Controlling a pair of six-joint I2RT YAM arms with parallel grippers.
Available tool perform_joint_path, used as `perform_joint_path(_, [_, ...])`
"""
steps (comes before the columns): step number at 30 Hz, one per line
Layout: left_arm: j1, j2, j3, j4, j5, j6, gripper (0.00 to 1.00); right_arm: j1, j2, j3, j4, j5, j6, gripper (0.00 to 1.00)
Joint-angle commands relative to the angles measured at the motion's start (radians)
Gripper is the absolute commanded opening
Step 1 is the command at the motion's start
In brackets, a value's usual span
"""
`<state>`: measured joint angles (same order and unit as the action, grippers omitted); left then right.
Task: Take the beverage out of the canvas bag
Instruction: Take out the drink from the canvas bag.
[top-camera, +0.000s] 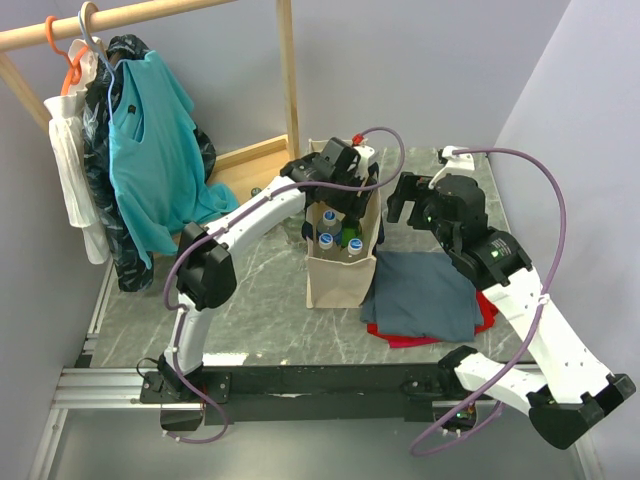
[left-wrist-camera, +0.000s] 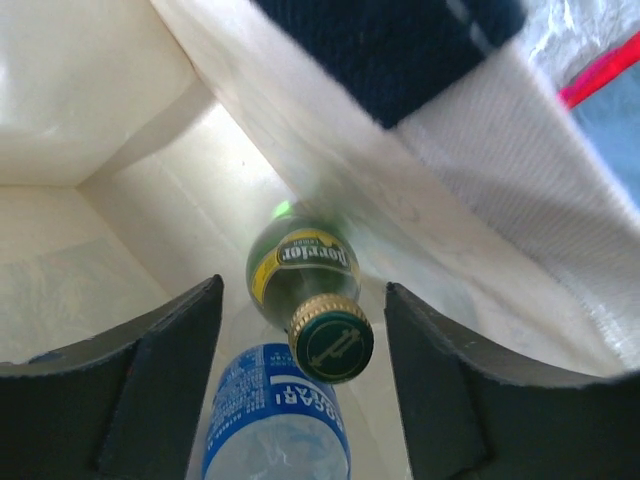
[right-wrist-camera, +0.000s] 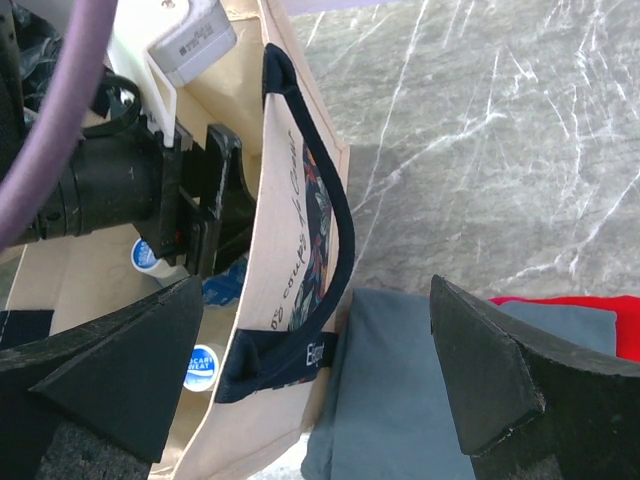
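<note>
My left gripper (left-wrist-camera: 302, 295) is down inside the canvas bag (top-camera: 338, 285), jaws partly apart on either side of the green bottle (left-wrist-camera: 303, 262), clear of its cap. A blue-labelled bottle (left-wrist-camera: 275, 425) stands beside it. My right gripper (right-wrist-camera: 318, 300) hangs spread wide just right of the bag, over the grey cloth (right-wrist-camera: 390, 410).

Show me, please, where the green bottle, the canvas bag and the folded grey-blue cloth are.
green bottle (left-wrist-camera: 331, 345): left wrist view, on its cap.
canvas bag (top-camera: 340, 285): top external view, on its near outer wall.
folded grey-blue cloth (top-camera: 425, 295): top external view, on its upper face.
</note>
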<state>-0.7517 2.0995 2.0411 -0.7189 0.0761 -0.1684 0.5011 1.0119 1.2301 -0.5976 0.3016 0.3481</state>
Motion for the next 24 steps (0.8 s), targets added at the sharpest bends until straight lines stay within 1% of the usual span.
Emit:
perform_joint_path(1, [-0.008, 0.014, 0.068, 0.01, -0.012, 0.012, 0.7, -0.01, -0.001, -0.007, 0.033, -0.004, 0.003, 1.0])
perform_joint_path(5, [-0.009, 0.016, 0.065, 0.016, -0.002, 0.009, 0.64, -0.01, 0.001, -0.009, 0.035, -0.01, 0.003, 1.0])
perform_joint_path(13, [-0.011, 0.011, 0.064, 0.001, 0.001, 0.013, 0.62, -0.012, 0.004, -0.007, 0.035, -0.016, 0.002, 1.0])
perform_joint_path(17, [-0.011, 0.008, 0.062, -0.004, -0.002, 0.015, 0.59, -0.013, 0.005, -0.004, 0.033, -0.019, 0.003, 1.0])
perform_joint_path(19, [-0.011, 0.01, 0.064, -0.005, 0.007, 0.015, 0.56, -0.015, 0.005, -0.007, 0.038, -0.021, 0.003, 1.0])
perform_joint_path(24, [-0.014, 0.017, 0.065, -0.014, 0.01, 0.018, 0.58, -0.015, 0.005, -0.006, 0.036, -0.022, 0.003, 1.0])
